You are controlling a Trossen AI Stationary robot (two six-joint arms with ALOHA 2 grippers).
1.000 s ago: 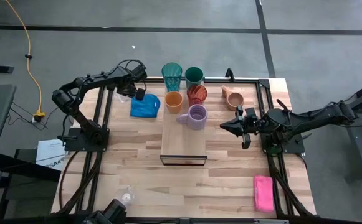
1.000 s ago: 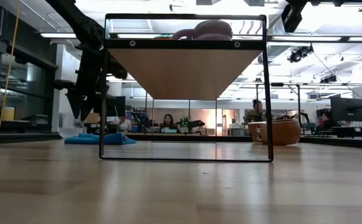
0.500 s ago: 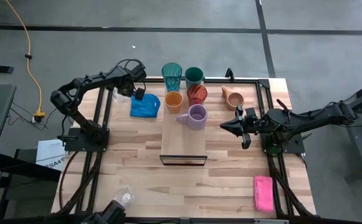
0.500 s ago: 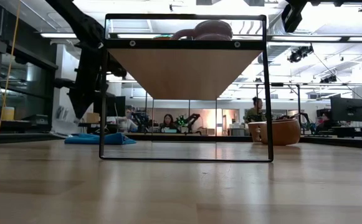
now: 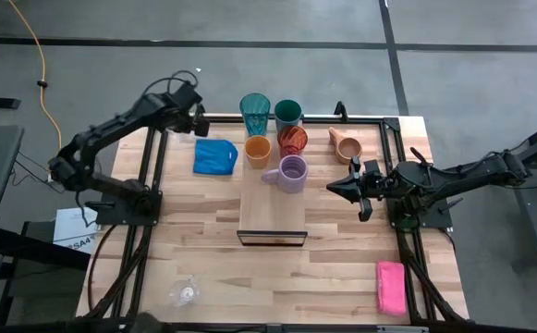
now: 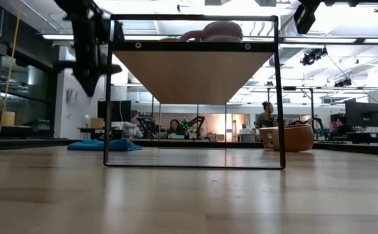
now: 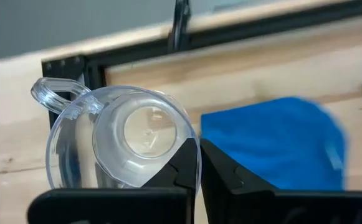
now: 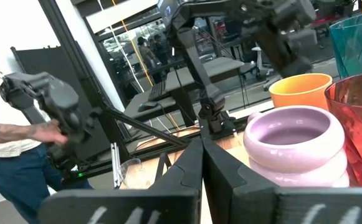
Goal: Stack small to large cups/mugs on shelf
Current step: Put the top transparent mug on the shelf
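My wood desk (image 5: 203, 240) holds a shelf (image 5: 273, 208) full of cups. My left fingers (image 7: 199, 163) pinch a clear mug (image 7: 115, 140) at ten o'clock; next it goes on the shelf. My right fingers (image 5: 335, 187) rest clenched, empty.

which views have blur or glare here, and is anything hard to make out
Low view: bright ceiling lights wash out the top, leaving the shelf and arms as dark shapes. Left wrist view: the blue cloth is smeared by motion, and the clear glass mug carries soft reflections. Right wrist view: the lavender mug is sharp, the room behind it soft. High view: evenly lit, but the clear glass barely shows against the wood.
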